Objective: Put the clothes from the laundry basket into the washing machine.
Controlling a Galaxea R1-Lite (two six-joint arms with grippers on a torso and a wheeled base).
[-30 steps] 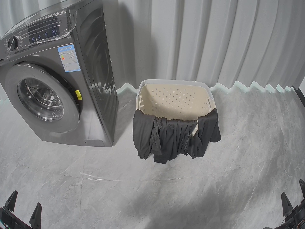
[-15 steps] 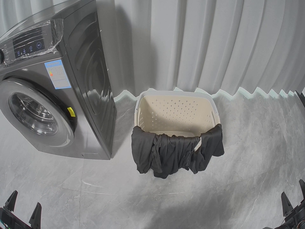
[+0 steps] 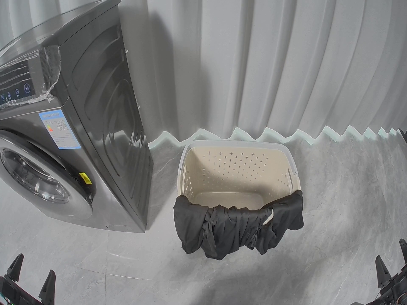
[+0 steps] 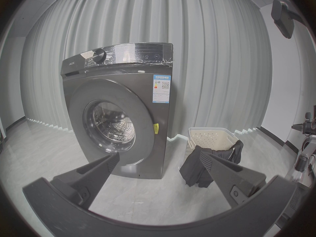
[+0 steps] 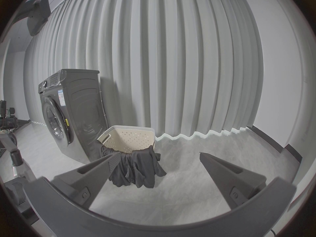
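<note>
Behind the laundry basket (image 3: 237, 170), white curtain (image 3: 254, 56)

Low at the near edge of the head view sit the left gripper (image 3: 33, 272) and right gripper (image 3: 391, 261) — each pointing forward, dark pointed jaws spread wide apart.

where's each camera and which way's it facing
Head view: on the head, looking forward and down at laundry basket, clothes, washing machine; left gripper and right gripper at bottom corners.
Left wrist view: left wrist, facing the washing machine; own open gripper.
Right wrist view: right wrist, facing the laundry basket; own open gripper.
Shared: all three show washing machine, laundry basket, clothes.
</note>
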